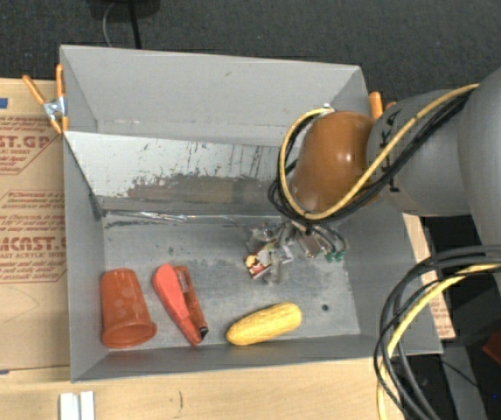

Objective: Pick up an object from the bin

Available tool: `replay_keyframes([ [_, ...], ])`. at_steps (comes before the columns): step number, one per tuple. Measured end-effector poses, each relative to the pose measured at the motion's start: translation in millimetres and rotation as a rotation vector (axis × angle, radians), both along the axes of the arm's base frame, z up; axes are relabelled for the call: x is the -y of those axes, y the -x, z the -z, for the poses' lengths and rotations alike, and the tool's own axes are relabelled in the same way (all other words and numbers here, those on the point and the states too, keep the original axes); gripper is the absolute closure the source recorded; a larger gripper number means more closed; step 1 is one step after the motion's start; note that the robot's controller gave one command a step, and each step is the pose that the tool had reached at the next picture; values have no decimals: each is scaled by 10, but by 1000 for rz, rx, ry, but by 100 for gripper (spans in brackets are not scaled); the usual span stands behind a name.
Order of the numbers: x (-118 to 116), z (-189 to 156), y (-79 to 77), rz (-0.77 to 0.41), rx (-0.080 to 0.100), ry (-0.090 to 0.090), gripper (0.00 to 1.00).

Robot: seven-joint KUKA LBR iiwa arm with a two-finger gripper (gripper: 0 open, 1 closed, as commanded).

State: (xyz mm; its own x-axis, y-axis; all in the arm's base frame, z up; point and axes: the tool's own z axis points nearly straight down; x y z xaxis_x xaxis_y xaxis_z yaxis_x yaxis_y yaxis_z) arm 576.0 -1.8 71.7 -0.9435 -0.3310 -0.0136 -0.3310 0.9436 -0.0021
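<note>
My gripper [272, 254] hangs low over the bin floor, right of centre, below the arm's orange dome. A yellow corn cob [264, 323] lies on its side near the front wall, a little below the gripper and apart from it. Further left, a red-orange clip-like tool [179, 303] lies at a slant on the floor. An orange cup [125, 309] lies on its side in the front left corner. I see nothing held in the gripper.
The arm with its orange dome and looped cables reaches in over the bin's right wall and covers the right rear part of the floor. The sloped back wall rises behind the gripper.
</note>
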Motion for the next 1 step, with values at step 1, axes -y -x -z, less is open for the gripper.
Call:
replay_keyframes([
  [1, 0, 0, 0, 0, 0, 0, 100],
])
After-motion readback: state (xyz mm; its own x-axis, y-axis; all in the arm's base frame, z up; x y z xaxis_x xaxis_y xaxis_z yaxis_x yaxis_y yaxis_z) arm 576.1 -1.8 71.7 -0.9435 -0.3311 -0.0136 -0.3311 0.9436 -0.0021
